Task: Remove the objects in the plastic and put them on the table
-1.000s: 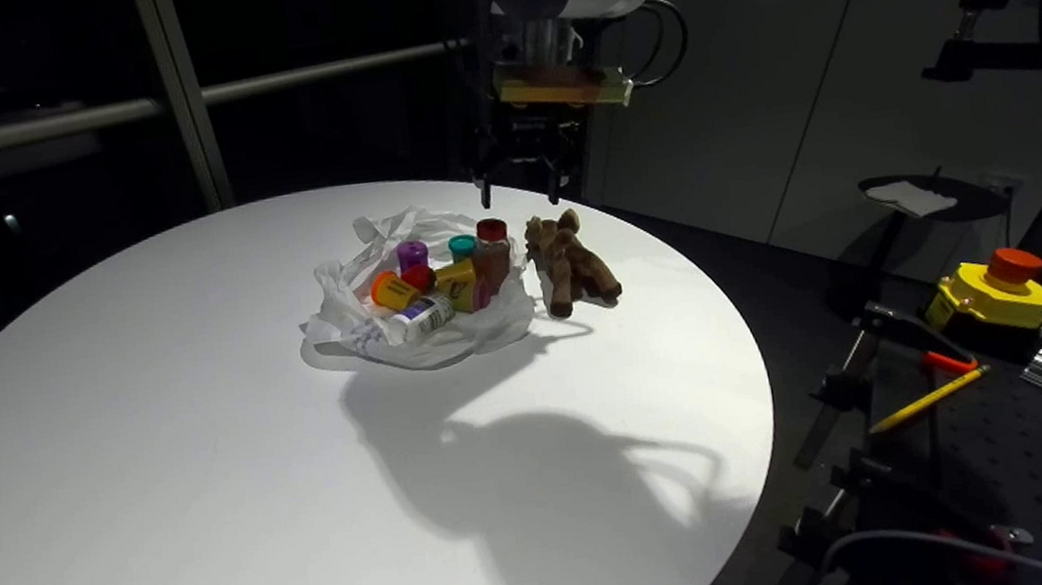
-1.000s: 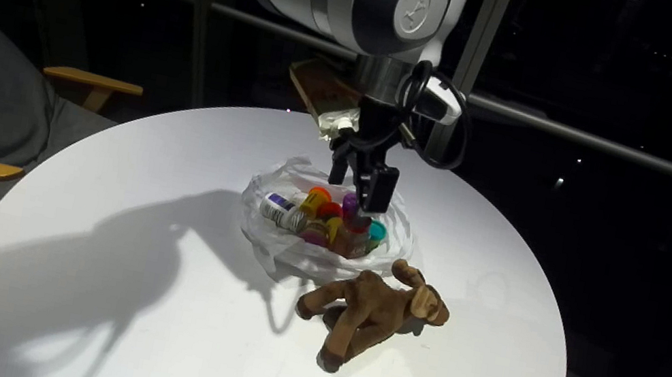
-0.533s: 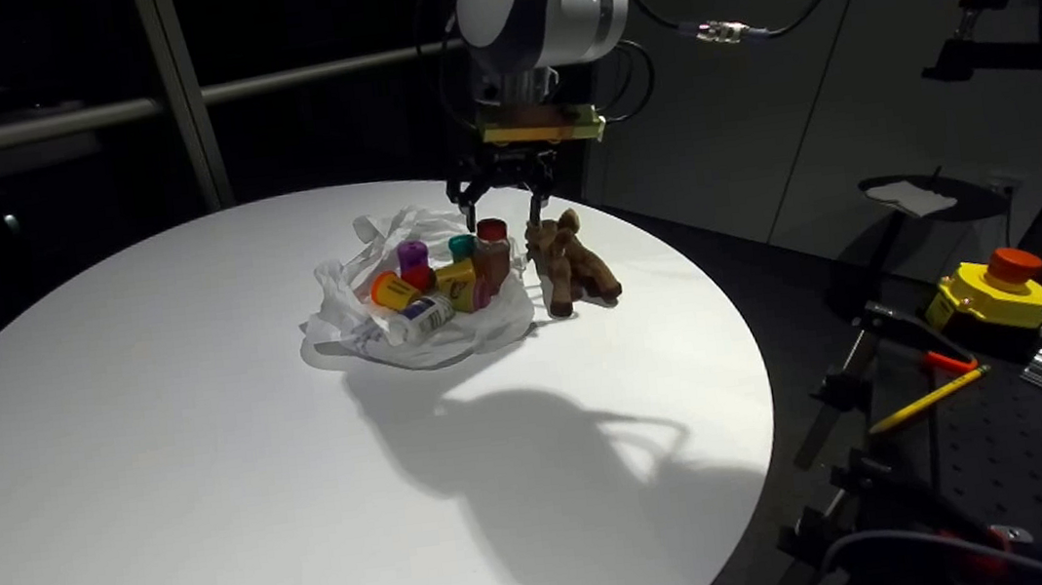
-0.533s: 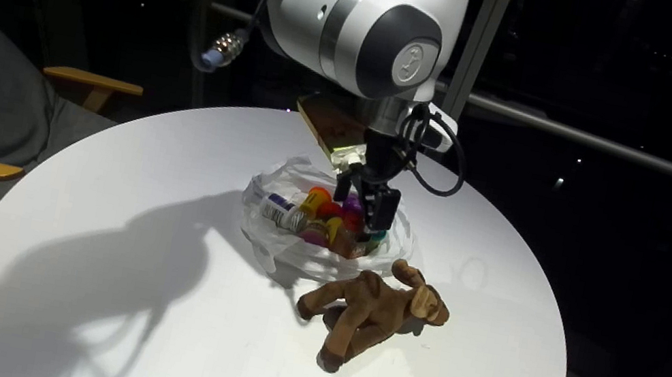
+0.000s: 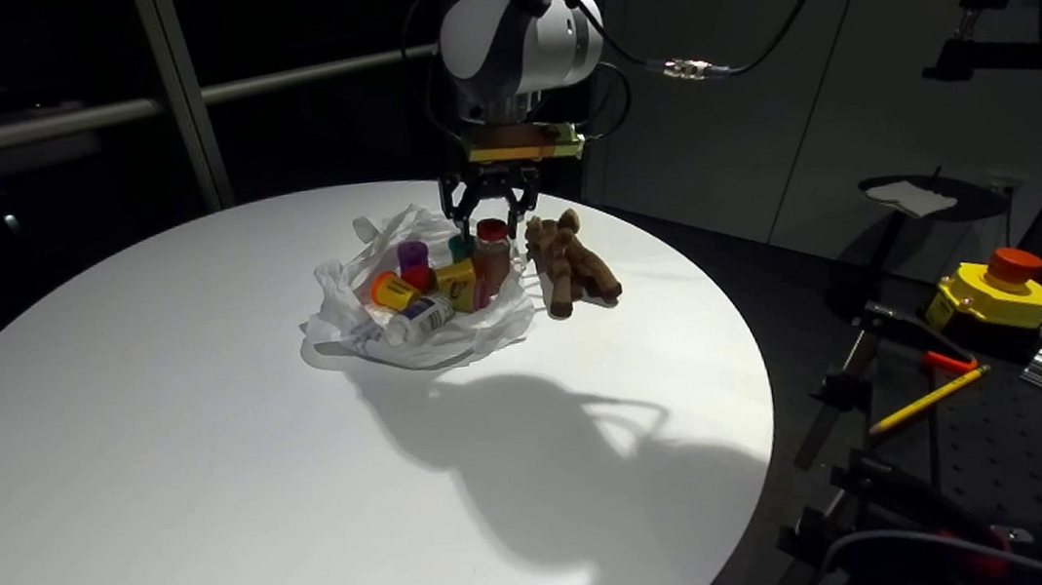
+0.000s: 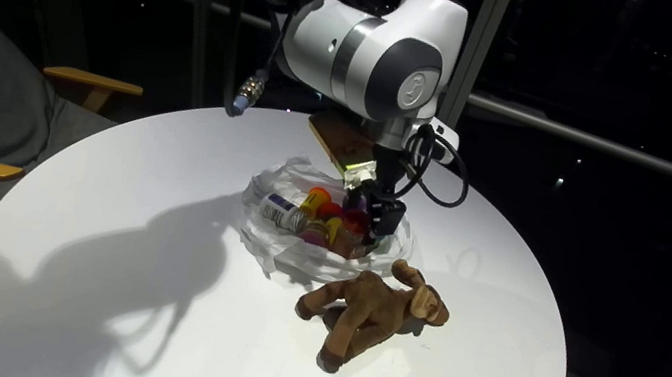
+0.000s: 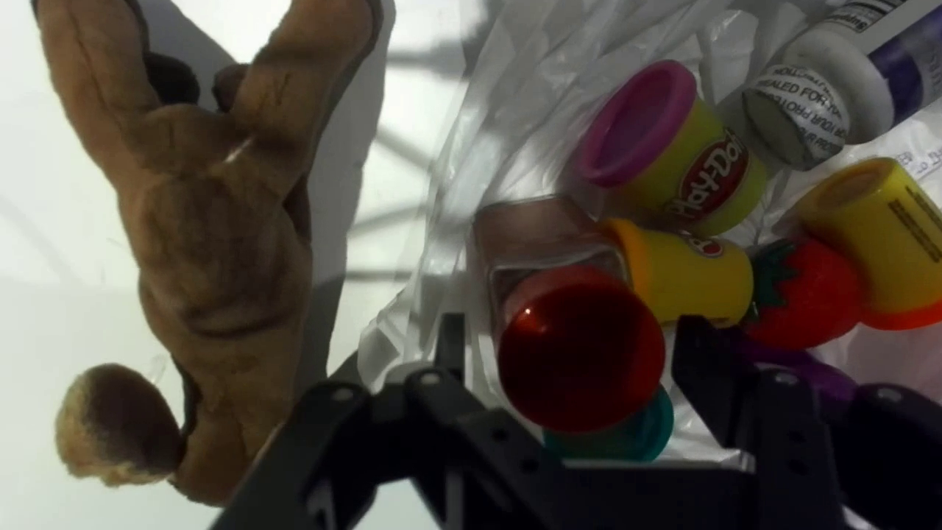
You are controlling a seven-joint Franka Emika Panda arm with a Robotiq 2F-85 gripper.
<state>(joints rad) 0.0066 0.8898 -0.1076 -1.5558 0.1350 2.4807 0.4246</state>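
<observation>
Ok so the big round white counter (image 5: 159, 471) takes up the lower part of both exterior views, and the robot arm (image 6: 429, 32) hangs over it from the top of the frame. Its gripper (image 5: 490, 233) is low over a crumpled white plastic bag (image 5: 478, 342), wide open around the center of both, and the jaws are spread apart. Brown stuffed animal (image 6: 374, 302) lies just beside the bag and hogs the left side of the wrist view. The stuff to take out is in the bag: a red-lidded jar (image 7: 574, 324), middle of the wrist view, its lid right between the jaws (gap on the left, can't tell if the right one touches). Then a white bottle (image 7: 846, 81) on its side, upper right corner, and a magenta-lidded Play-Doh tub (image 7: 677, 154) tipped over just left of it. There's an orange-lidded tub (image 7: 883, 235) at the right edge, plus a little yellow tub (image 7: 703, 283) beside the jar. Last is a red thing (image 7: 802, 294) with a green leafy patch, right of center.
</observation>
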